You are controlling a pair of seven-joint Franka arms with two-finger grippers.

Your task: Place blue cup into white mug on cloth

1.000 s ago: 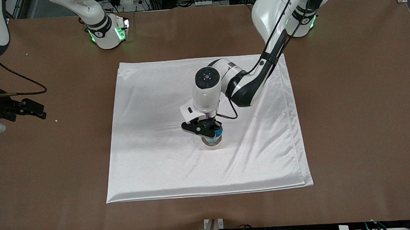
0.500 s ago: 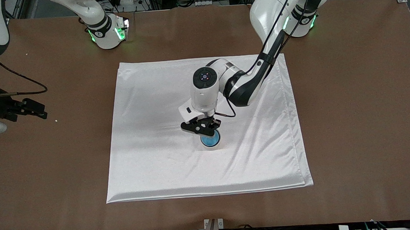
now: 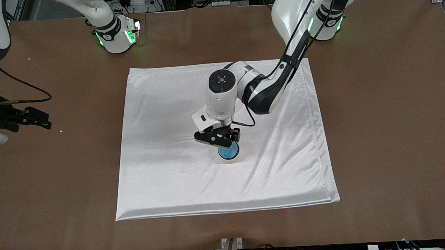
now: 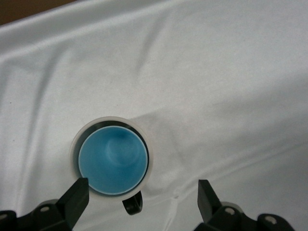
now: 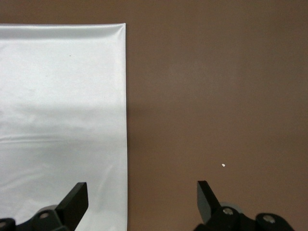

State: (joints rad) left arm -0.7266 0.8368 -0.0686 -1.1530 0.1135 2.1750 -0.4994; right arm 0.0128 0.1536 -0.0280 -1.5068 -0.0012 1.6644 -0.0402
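The blue cup (image 3: 228,152) sits inside the white mug (image 3: 230,159), which stands upright near the middle of the cloth (image 3: 164,173). In the left wrist view the blue cup (image 4: 112,160) fills the white mug's rim (image 4: 75,144), and the mug's black handle (image 4: 133,206) sticks out. My left gripper (image 3: 218,137) is open and empty, just above the mug; in the left wrist view my left gripper (image 4: 139,198) has its fingers apart and off the mug. My right gripper (image 3: 39,121) is open and empty over bare table at the right arm's end, and in its own view my right gripper (image 5: 140,199) shows the cloth's edge (image 5: 62,120).
The brown table (image 3: 390,131) surrounds the cloth. The arm bases (image 3: 117,35) stand along the table's edge away from the front camera. A small white speck (image 3: 61,130) lies near my right gripper.
My left gripper has let go of the blue cup, which now rests in the mug, and has risen slightly with its fingers open. The right arm has not moved.
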